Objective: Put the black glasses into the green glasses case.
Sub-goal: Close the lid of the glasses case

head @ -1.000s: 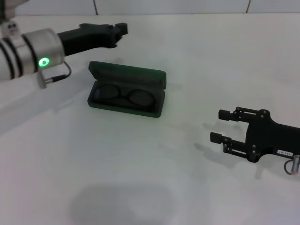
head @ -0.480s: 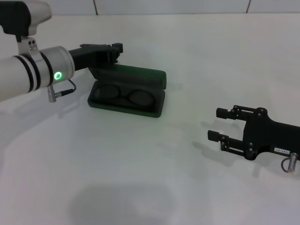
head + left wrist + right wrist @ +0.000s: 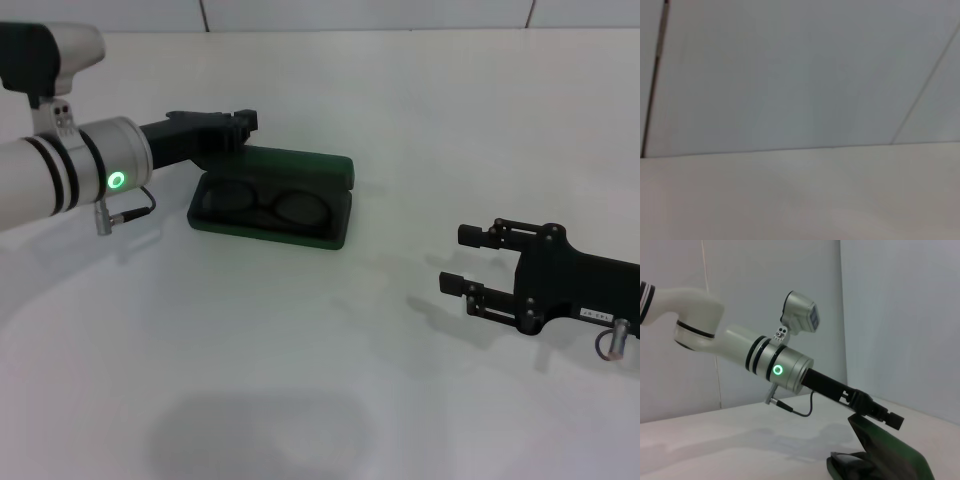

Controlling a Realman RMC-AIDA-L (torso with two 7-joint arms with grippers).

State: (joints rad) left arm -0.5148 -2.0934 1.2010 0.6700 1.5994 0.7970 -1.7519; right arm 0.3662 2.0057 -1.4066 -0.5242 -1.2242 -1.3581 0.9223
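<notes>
Black glasses (image 3: 262, 203) lie inside your green glasses case (image 3: 271, 197); left gripper (image 3: 243, 124), grip unclear, touches its lid; right gripper (image 3: 458, 259) spread.

The green glasses case (image 3: 271, 196) sits open on the worktop (image 3: 300, 380), left of centre, with the black glasses (image 3: 265, 204) lying inside it. The left end effector (image 3: 240, 122) hangs over the case's raised lid at its left rear. The right end effector (image 3: 462, 262) is well apart to the right, nearer the robot.
</notes>
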